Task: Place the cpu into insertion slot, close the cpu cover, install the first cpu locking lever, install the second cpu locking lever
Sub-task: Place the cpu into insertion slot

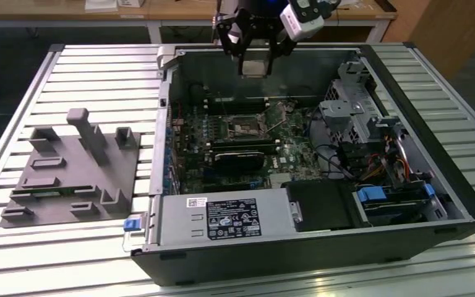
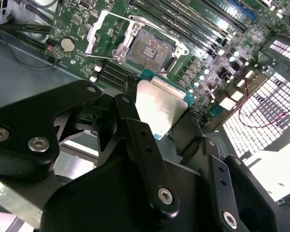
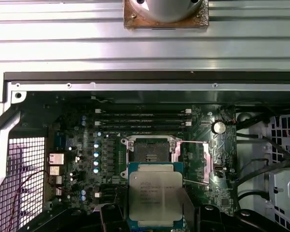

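Over the case (image 1: 221, 263), gripper (image 1: 254, 64) clamping cpu (image 3: 154, 195), insertion slot (image 3: 150, 151) exposed (cover (image 2: 93, 37) open)

The cpu (image 3: 154, 195) shows a silvery-grey printed top with a green border; the gripper (image 3: 157, 220) clamps it between black fingers (image 3: 110, 215) on two opposite edges. The insertion slot (image 3: 149, 150) lies just beyond the cpu on the green motherboard (image 3: 203, 164); it is uncovered, with a dark contact field inside a silver rim; two thin silver levers (image 3: 193, 141) project beside it. Long black memory slots (image 3: 140, 120) run past the slot; a coin cell battery (image 3: 219, 127) sits near them; a ribbed aluminium table (image 3: 145, 43) extends outside the computer case (image 3: 135, 76).
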`<state>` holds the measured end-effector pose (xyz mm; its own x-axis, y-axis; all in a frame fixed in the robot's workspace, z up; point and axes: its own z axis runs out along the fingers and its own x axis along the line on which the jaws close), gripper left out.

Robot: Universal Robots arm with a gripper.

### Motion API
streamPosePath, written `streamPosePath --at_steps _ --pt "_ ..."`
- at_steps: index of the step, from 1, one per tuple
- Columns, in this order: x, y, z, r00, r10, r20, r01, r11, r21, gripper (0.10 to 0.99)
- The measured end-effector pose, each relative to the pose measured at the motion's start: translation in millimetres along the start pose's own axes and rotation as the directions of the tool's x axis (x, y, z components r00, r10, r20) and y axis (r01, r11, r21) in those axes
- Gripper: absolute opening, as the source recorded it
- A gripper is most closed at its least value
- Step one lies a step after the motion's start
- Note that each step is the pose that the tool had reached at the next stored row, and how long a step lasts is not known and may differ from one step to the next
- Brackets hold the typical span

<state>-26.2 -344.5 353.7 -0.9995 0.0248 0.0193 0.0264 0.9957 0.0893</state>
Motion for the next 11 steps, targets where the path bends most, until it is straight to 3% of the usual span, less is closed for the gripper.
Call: streamPosePath --at_steps 11 --pt "-0.1 -0.5 5.1 1.0 0.0 0.0 0.0 1.0 0.0 0.537"
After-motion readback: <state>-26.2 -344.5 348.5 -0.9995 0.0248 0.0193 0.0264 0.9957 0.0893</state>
